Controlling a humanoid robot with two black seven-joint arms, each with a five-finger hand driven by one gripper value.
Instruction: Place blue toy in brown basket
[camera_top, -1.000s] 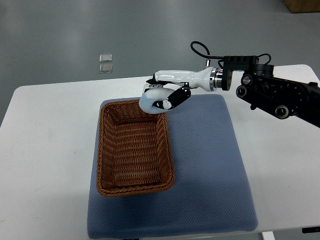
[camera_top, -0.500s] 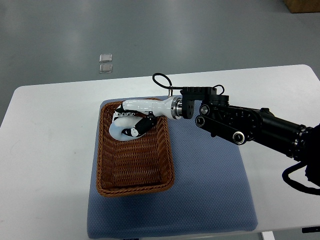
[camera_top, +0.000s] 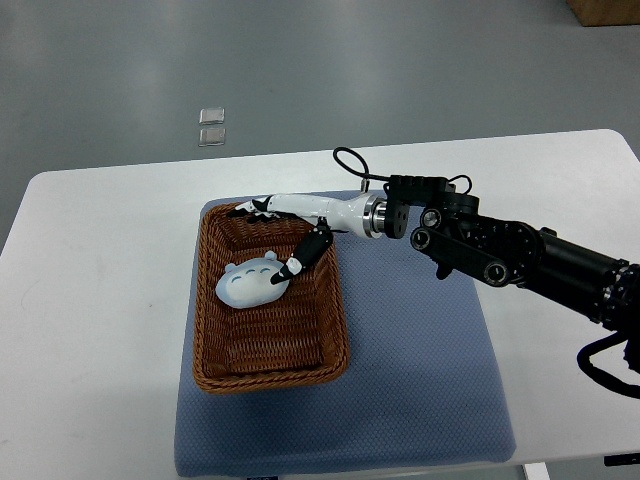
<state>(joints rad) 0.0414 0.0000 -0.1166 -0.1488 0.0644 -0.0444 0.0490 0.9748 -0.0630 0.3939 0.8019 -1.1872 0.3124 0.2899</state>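
Note:
The pale blue toy (camera_top: 251, 283) lies flat on the floor of the brown wicker basket (camera_top: 340, 330), in its far half. My right hand (camera_top: 275, 235) reaches in from the right over the basket's far rim. Its fingers are spread and hold nothing. The black thumb tip (camera_top: 296, 266) rests at the toy's right edge, while the other fingers (camera_top: 248, 210) stretch along the far rim. The left arm does not show.
The basket sits on a blue-grey mat (camera_top: 420, 360) on a white table (camera_top: 90, 330). My black right forearm (camera_top: 510, 255) crosses the mat's far right corner. Two small clear squares (camera_top: 211, 126) lie on the grey floor beyond the table.
The right hand carried the toy from above the basket's far right corner down into the basket, then opened and let it go. The toy now lies on the basket floor.

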